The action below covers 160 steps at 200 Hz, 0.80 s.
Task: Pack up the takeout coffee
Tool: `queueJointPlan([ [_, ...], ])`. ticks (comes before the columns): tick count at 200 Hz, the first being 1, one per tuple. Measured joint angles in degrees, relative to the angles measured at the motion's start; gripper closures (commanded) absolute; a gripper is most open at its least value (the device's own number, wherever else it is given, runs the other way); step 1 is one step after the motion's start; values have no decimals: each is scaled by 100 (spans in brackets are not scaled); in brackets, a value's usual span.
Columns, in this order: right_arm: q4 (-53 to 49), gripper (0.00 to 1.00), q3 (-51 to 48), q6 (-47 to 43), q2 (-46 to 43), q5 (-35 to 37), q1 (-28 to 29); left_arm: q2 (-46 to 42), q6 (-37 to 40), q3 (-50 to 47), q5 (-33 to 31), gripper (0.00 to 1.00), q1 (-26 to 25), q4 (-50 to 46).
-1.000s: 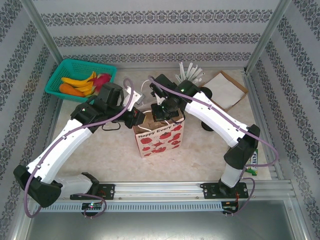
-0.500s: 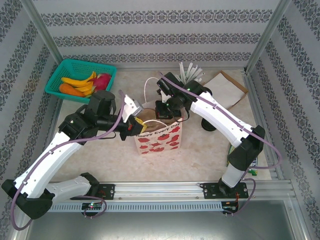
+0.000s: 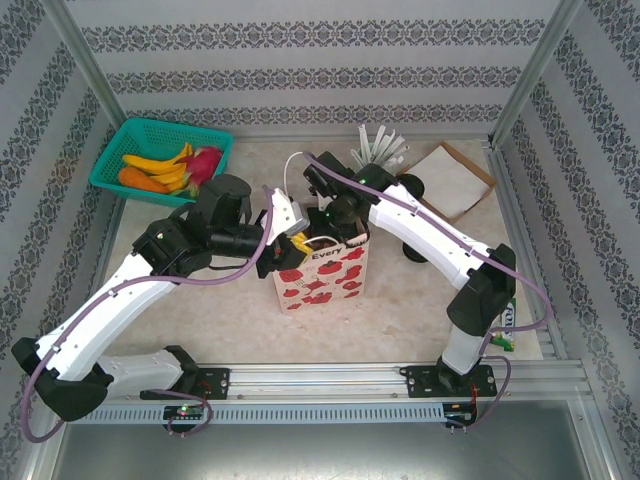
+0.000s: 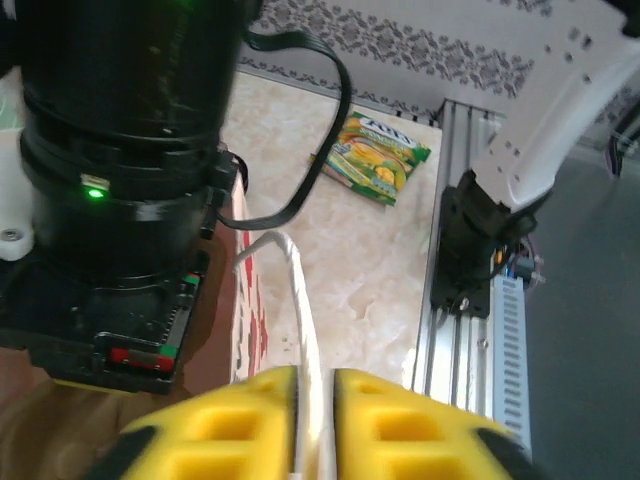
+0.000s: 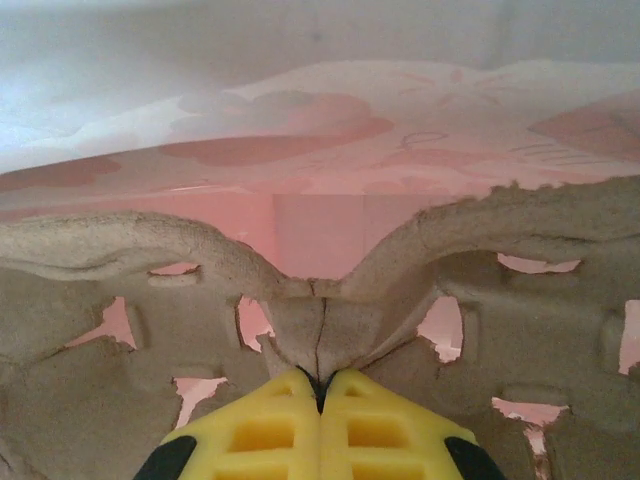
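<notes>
The white paper bag (image 3: 328,278) with red strawberry print stands in the middle of the table. My left gripper (image 3: 290,243) is at its left rim, and its yellow fingers (image 4: 240,425) are slightly open around the bag's white handle (image 4: 300,310). My right gripper (image 3: 336,226) reaches down into the bag's mouth. Inside, it (image 5: 320,388) is shut on the middle ridge of a grey pulp cup carrier (image 5: 120,330). The bag's pink-lit wall (image 5: 320,220) stands behind the carrier. The takeout coffee is hidden.
A green basket (image 3: 120,140) of toy fruit sits at the back left. White sticks (image 3: 382,145) and a flat brown box (image 3: 455,180) are at the back right. Dark round things (image 3: 412,252) lie under the right arm. A snack packet (image 4: 380,160) lies near the rail (image 4: 470,350).
My left gripper has moved right, up to the bag's left rim, with the handle between its fingers. The bag has shifted slightly right. My right gripper stays in the bag's mouth.
</notes>
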Motion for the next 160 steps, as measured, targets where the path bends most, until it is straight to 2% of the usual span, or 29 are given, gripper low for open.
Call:
queueJointPlan([
  [23,-22,100,0,-120,105,153,61,-111,-15,-125,-186,66,0,240],
  [52,-7,100,7,-275,160,291,87,-415,-188,-319,-850,22,33,564],
  [76,-7,100,2,-350,164,330,118,-647,-538,-358,-1309,8,328,859],
  [104,57,100,-120,-474,164,365,170,-667,-1023,-358,-1751,0,793,1176],
  [143,13,100,-330,-516,203,319,175,-68,-1875,-173,-2535,4,1460,1237],
  [160,17,100,-330,-557,203,302,175,398,-2098,31,-2603,8,1613,1211],
])
